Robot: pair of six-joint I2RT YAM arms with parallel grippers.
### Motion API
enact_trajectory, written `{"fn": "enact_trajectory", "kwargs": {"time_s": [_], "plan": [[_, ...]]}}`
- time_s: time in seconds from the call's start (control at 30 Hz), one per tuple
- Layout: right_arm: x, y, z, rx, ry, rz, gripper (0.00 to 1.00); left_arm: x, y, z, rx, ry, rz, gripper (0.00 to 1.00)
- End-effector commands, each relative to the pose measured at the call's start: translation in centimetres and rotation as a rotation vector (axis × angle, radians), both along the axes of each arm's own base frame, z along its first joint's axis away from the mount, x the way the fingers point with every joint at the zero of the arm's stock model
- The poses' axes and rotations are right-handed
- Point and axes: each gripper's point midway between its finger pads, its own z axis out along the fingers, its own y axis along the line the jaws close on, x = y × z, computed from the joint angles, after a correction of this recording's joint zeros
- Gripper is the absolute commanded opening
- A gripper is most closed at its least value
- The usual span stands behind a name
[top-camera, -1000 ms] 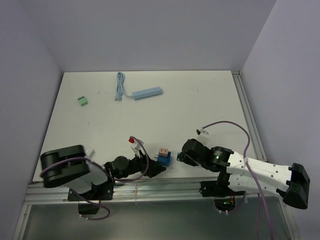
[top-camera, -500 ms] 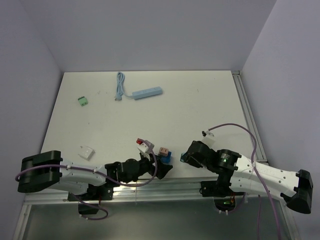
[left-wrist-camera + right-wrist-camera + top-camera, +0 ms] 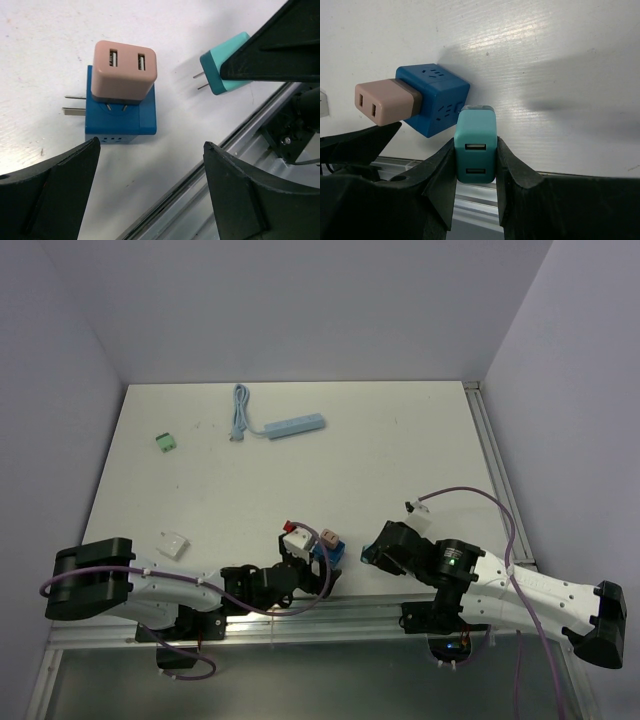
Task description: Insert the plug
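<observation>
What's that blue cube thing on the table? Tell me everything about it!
The blue plastic cube adapter lies on the white table near its front edge. Two flat metal prongs stick out one side; small holes mark another. A pink two-port USB charger is plugged into it. The open left claw flanks it without touching.

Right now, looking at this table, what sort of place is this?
Probably a robotics lab test cell: a white tabletop boxed in by plain pale walls, an aluminium mounting rail along the near edge, and practice pieces like the blue cube socket adapter.
</observation>
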Motion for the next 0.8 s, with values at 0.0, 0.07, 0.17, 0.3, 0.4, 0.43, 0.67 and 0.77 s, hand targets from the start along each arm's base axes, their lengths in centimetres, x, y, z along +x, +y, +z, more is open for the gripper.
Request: {"fn": "enact_trajectory", "kwargs": {"time_s": [0.0,0.07,0.17,0.3,0.4,0.43,0.67,0.77], "plan": [[0.6,-0.4,0.1,0.0,-0.028,-0.035,0.0,0.8,-0.4,1.5,-0.007,-0.043,0.052,0.89],[0.6,-0.4,0.0,-0.002,-0.026,-0.034,0.0,0.6,-0.1,2.2,-0.017,-0.071,0.059,0.89],[0.6,-0.3,0.0,0.0,-0.026,-0.03,0.0,0.3,-0.2,2.5,0.003,-0.1,0.036,0.89],[0.6,0.0,0.3,0.008,-0.028,-0.02,0.0,0.1,0.0,2.5,0.024,-0.149,-0.015,0.89],[0.6,0.0,0.2,0.003,-0.026,-0.02,0.0,0.0,-0.1,2.4,0.054,-0.185,-0.049,0.89],[0.6,0.0,0.3,0.007,-0.026,-0.019,0.0,0.0,-0.1,2.2,0.073,-0.2,-0.058,0.91],[0.7,0.3,0.5,0.008,-0.027,-0.014,0.0,1.0,-0.3,0.4,0.126,-0.194,-0.048,0.92],[0.6,0.2,0.4,0.012,-0.024,-0.014,0.0,1.4,-0.3,0.6,0.112,-0.201,-0.048,0.92]]}}
